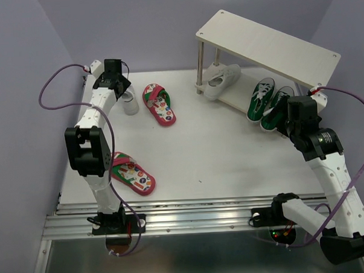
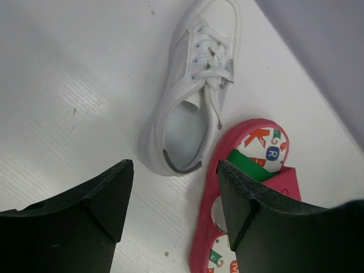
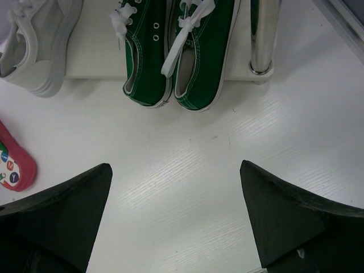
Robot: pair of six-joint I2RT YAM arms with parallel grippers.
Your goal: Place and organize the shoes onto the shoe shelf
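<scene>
Shoes [image 1: 159, 104] on white table [image 1: 219, 147], lilac walls [image 1: 165, 28]

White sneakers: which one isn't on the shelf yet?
The white sneaker below the left gripper, beside a flip-flop; the other sneaker sits on the shelf's lower board.

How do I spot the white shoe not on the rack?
At the table's far left corner, away from the shoe shelf, a white sneaker lies beside a red-pink flip-flop. Unlike the other white sneaker, it sits on the table, not the shelf.

White sneaker [image 1: 130, 106] largely behind left arm [image 1: 97, 113] in overhead view
</scene>
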